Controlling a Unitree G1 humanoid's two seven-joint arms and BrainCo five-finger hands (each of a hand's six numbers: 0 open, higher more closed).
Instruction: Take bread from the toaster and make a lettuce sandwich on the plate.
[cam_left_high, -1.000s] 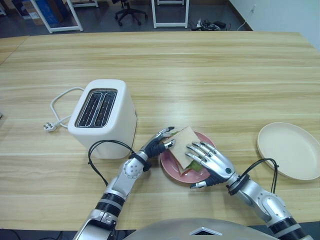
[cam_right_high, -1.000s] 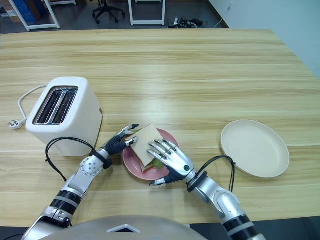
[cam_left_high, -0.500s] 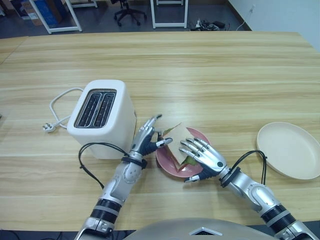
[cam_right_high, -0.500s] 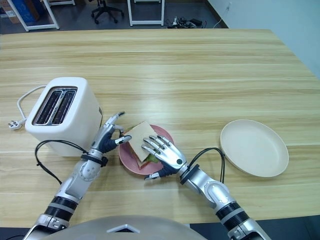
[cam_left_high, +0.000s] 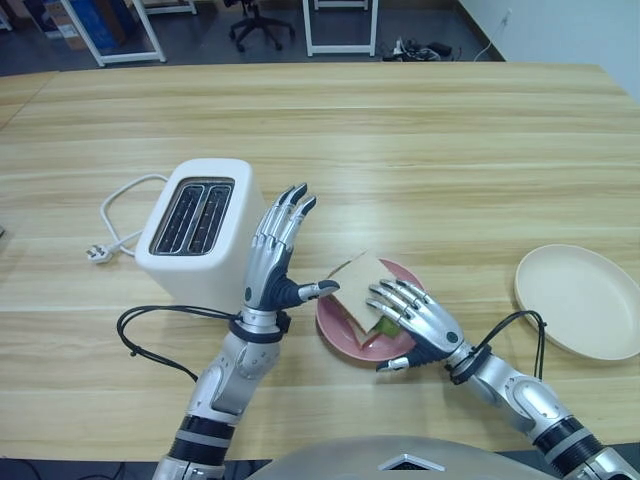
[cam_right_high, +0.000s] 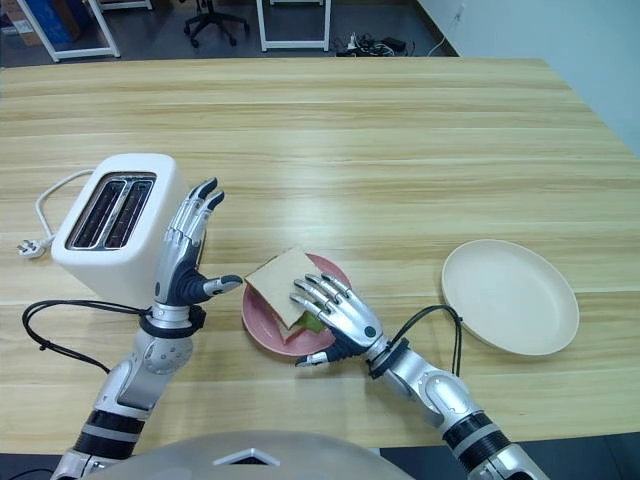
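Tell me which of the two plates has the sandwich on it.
The pink plate beside the toaster: the sandwich lies on it under the right robot hand. The cream plate sits apart, further right.

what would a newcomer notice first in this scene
The sandwich of pale bread with green lettuce sits on the round pink plate near the front of the wooden table, with the right hand lying flat on it. Just left, the left hand stands upright, fingers spread, beside the white two-slot toaster.
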